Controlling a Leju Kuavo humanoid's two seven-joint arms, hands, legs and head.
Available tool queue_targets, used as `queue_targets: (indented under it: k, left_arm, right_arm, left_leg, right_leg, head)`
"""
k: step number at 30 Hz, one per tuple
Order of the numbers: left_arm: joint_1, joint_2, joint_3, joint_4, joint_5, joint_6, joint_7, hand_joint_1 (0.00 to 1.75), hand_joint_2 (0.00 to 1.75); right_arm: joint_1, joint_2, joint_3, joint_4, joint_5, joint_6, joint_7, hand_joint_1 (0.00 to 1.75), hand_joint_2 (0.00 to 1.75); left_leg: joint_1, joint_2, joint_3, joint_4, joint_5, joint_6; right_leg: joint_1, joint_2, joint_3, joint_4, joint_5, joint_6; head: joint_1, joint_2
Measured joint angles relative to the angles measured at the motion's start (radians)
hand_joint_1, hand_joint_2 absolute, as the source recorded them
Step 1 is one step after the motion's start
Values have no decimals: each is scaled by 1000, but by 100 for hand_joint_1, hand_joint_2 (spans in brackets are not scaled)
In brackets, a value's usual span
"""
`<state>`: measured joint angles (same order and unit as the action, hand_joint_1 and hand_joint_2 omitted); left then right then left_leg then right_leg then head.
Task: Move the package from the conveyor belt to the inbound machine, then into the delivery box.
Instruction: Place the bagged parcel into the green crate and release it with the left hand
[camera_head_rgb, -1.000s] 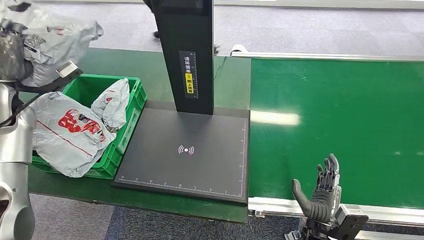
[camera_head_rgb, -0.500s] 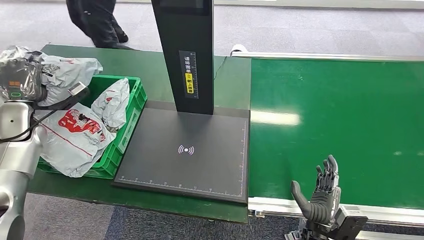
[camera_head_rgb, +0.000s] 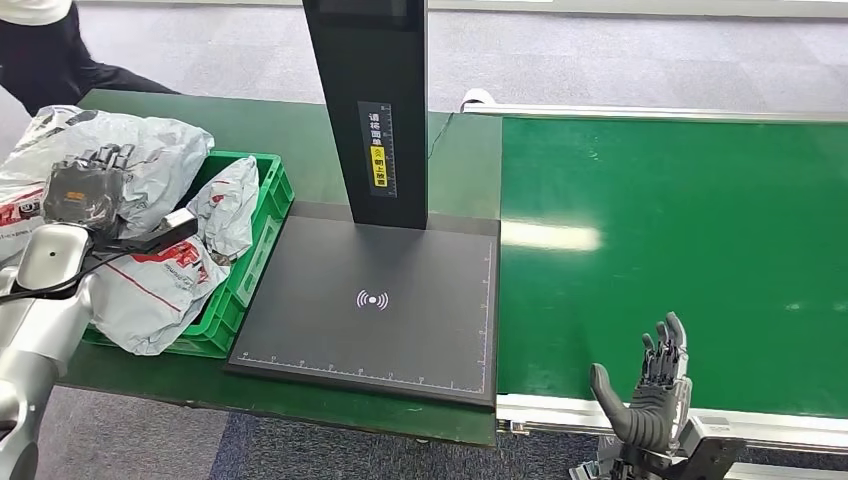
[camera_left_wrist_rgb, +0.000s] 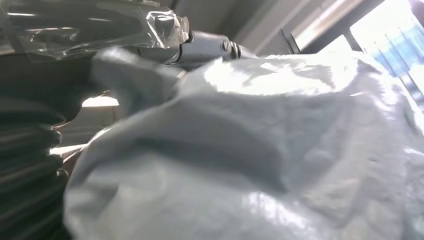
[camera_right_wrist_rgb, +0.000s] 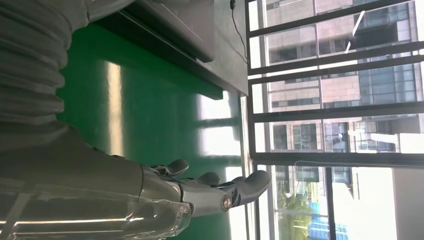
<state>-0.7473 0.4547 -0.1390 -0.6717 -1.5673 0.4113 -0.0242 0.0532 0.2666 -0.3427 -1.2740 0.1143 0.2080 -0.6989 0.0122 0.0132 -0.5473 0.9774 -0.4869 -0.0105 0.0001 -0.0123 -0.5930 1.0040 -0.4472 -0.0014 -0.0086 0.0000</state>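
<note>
My left hand (camera_head_rgb: 85, 185) grips a crumpled grey package (camera_head_rgb: 150, 155) at the far left, low over the green delivery box (camera_head_rgb: 272, 195). In the left wrist view the grey package (camera_left_wrist_rgb: 260, 150) lies close against the hand. The black inbound machine (camera_head_rgb: 370, 300), a flat scan plate with a tall column, stands bare in the middle. To its right the green conveyor belt (camera_head_rgb: 680, 240) carries nothing. My right hand (camera_head_rgb: 648, 395) is open with fingers pointing up at the belt's near edge; the right wrist view shows its fingers (camera_right_wrist_rgb: 220, 192) spread over the belt.
Two more grey packages lie in the box, one with red print (camera_head_rgb: 150, 285) hanging over its near rim and one (camera_head_rgb: 232, 205) against the right wall. A person (camera_head_rgb: 45, 50) walks at the far left behind the table. The belt's metal rail (camera_head_rgb: 560, 410) runs along its near side.
My left arm has come down with the package, from high at the far left to just above the box. A person has walked left behind the table. The right hand barely sank.
</note>
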Motion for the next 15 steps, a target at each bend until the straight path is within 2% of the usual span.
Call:
queue_targets:
  k: [7,15]
  left_arm:
    - [4,-25,77,-77,37,-193,-91,0,175]
    - [64,-35,167,-238,231,-400,-222,0,175]
  right_arm:
    - [12,1,-19,-18,1,5,0,0,175]
    - [32,5,-43,-44,1,3,0,0,175]
  left_leg:
    - [0,0,0,0,0,0]
    - [0,1,0,0,0,0]
  right_leg:
    - [0,0,0,0,0,0]
    - [0,0,0,0,0,0]
  head:
    - [0,0]
    - [0,0]
